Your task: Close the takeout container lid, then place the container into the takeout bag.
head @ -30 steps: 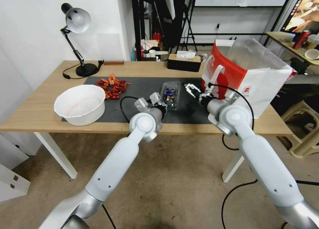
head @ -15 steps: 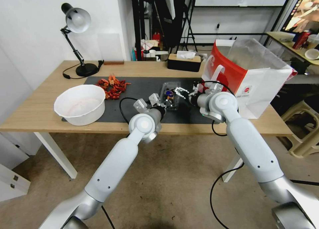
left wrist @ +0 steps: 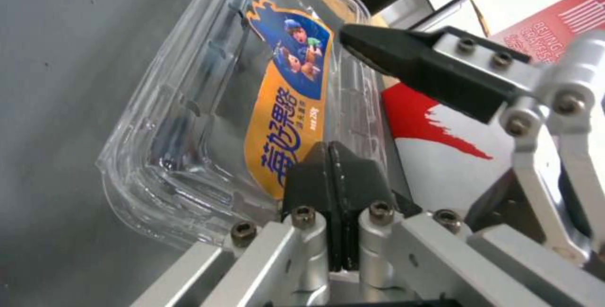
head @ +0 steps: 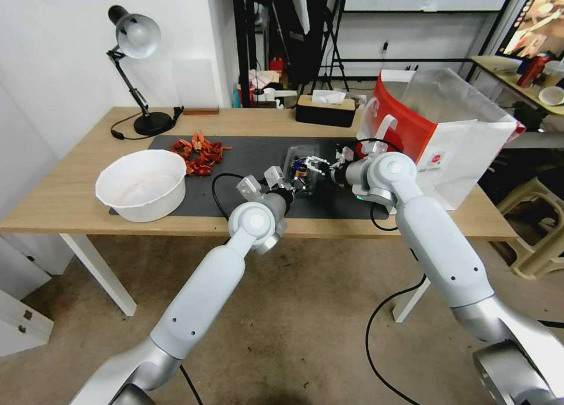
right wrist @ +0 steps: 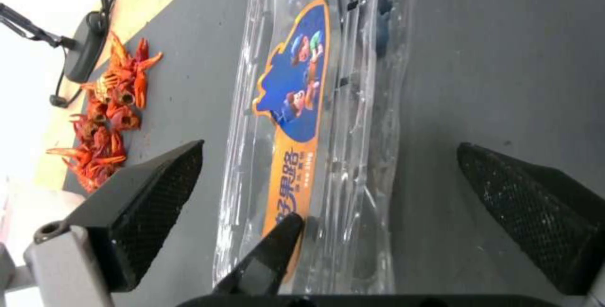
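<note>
Head view: takeout container (head: 301, 165) sits on the dark mat (head: 247, 152) at table centre, with the takeout bag (head: 437, 129) at its 3 o'clock, upright and open-topped. Left gripper (head: 292, 184) meets the container's near end at 6 o'clock; its wrist housing hides the contact. Left wrist view: its fingers (left wrist: 331, 174) are pressed together at the edge of the lid (left wrist: 283, 103); whether plastic is pinched between them cannot be told. Right gripper (head: 317, 165) comes in from 3 o'clock; in the right wrist view its jaws stand wide apart, straddling the container (right wrist: 315, 122). No contents are discernible through the glare. The lid lies down over the tray; latching is unconfirmed.
</note>
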Tool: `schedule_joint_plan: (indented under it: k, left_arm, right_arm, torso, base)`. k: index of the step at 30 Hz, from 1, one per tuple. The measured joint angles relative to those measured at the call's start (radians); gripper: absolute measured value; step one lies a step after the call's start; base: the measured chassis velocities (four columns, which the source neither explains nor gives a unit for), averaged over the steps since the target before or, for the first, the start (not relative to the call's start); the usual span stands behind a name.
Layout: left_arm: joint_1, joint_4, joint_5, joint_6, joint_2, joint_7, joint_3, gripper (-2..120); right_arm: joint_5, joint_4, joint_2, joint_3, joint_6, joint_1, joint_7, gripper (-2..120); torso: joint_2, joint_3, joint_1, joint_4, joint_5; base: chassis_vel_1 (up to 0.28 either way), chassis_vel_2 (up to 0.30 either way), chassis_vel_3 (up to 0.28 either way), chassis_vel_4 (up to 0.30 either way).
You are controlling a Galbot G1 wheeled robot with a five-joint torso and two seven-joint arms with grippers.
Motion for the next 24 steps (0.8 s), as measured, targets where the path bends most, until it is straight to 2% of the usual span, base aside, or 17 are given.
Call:
schedule_joint_plan:
  k: [15,20,23,24]
  left_arm:
    - [0.000,-0.003,0.000,-0.002,-0.002,0.000,0.001,0]
    - [-0.002,-0.003,0.000,-0.004,-0.002,0.001,0.002,0]
    - [-0.003,-0.003,-0.001,-0.005,-0.001,0.002,0.002,0]
    - [-0.002,-0.003,-0.001,-0.006,-0.001,0.003,0.002,0]
  right_arm:
    - [-0.002,-0.059,0.027,-0.026,-0.006,0.040,-0.003,100]
    - [0.004,-0.071,0.030,-0.031,-0.006,0.044,0.003,88]
    - [0.003,-0.078,0.040,-0.030,-0.006,0.043,0.005,77]
    - [0.001,-0.080,0.043,-0.029,-0.005,0.040,0.005,70]
  torso:
    - [0.000,0.000,0.000,0.0000,0.0000]
    - [0.000,0.000,0.000,0.0000,0.0000]
    - [0.000,0.000,0.000,0.0001,0.0000]
    - [0.000,0.000,0.000,0.0000,0.0000]
  base:
    - [0.000,0.000,0.000,0.000]
    - [0.000,0.000,0.000,0.000]
    - [0.000,0.000,0.000,0.000]
    - [0.000,0.000,0.000,0.000]
